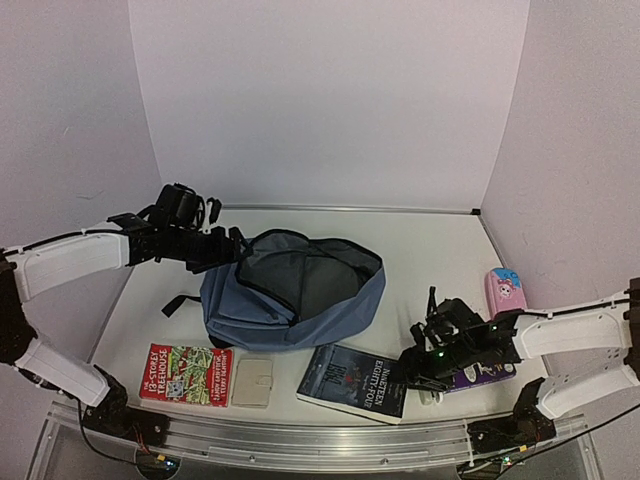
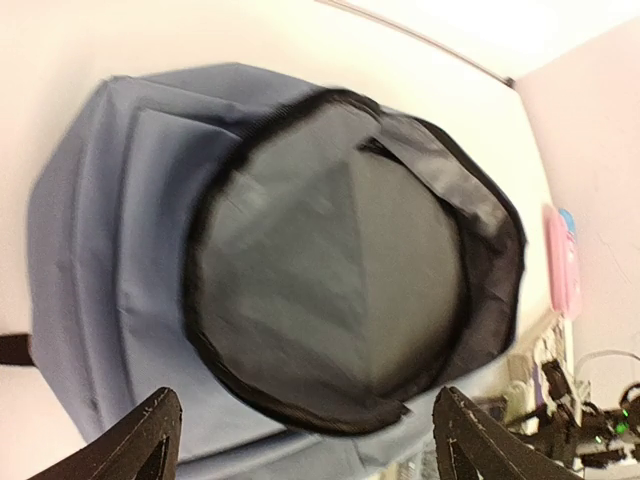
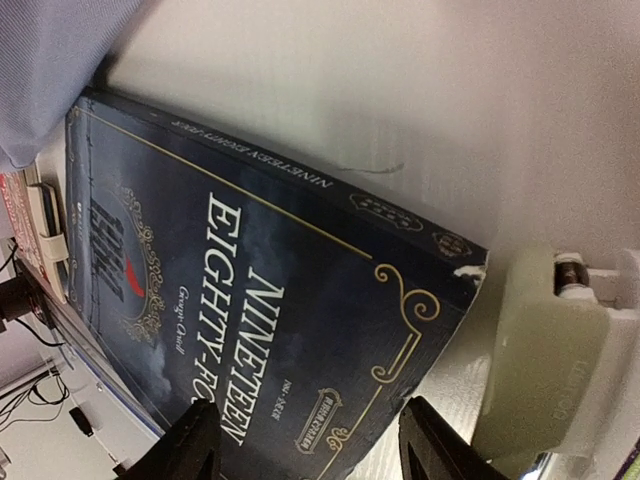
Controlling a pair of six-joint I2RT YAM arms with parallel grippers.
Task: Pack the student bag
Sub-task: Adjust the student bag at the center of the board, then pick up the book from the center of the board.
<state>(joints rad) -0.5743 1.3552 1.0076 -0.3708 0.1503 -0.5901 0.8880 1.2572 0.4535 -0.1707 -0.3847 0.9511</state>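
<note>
left wrist view, l claw [image 2: 305, 395] jaws spread, empty, above unzipped student bag [image 2: 110, 230], r claw [image 3: 310, 405] half open over book [image 3: 250, 260]

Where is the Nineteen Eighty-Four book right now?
Top view: the book lies flat near the table's front edge, right of centre, before the open student bag, the right fingers at its right end.

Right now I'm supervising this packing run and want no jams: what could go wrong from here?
The right gripper stands half open over the corner of the dark blue book, which lies flat, so a pinch may slip off or shove it. A pale stapler-like object sits right beside that corner and could get caught. The left gripper is open and not holding the student bag, so its mouth may sag.
</note>
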